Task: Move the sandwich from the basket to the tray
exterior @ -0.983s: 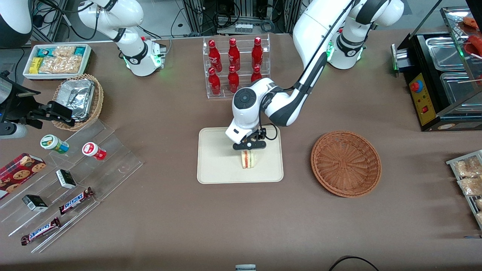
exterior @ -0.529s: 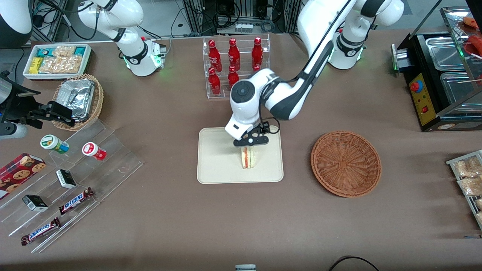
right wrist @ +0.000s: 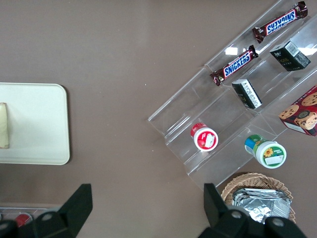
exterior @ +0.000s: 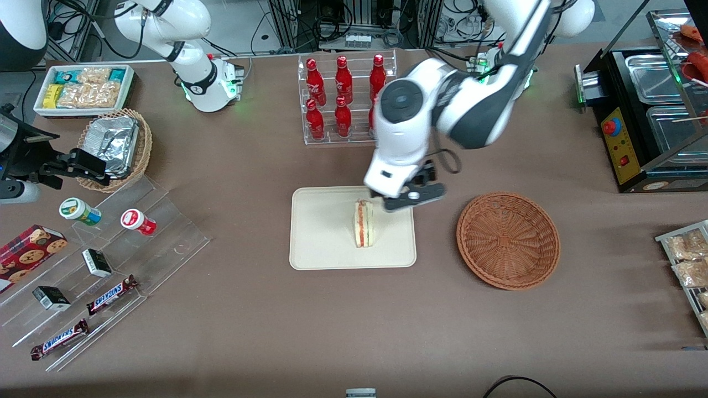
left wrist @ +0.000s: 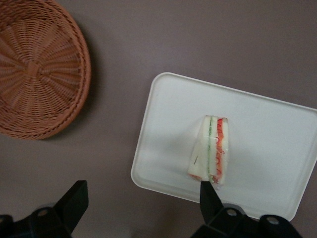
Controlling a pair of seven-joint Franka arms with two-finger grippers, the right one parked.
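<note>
One sandwich (exterior: pixel 363 224) stands on its edge on the one tray (exterior: pixel 321 243), cut face (red, orange and green layers) showing; the hand (exterior: pixel 406 198) hangs above the tray's rim, fingers (left wrist: pixel 210 198) spread and holding nothing; one basket (exterior: pixel 508 240) sits on the worktop (exterior: pixel 354 320) toward the working arm's end; six red bottles (exterior: pixel 343 83) fill a clear rack.

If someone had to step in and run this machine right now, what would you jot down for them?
Claw: open, holding nothing, raised above the tray's edge on the basket's side.
Sandwich: resting on the tray, on its own, cut edge up.
Basket: empty, beside the tray toward the working arm's end of the table.
Done: sandwich is out of the basket and set on the tray.
Left: probably just bringing the arm clear.
</note>
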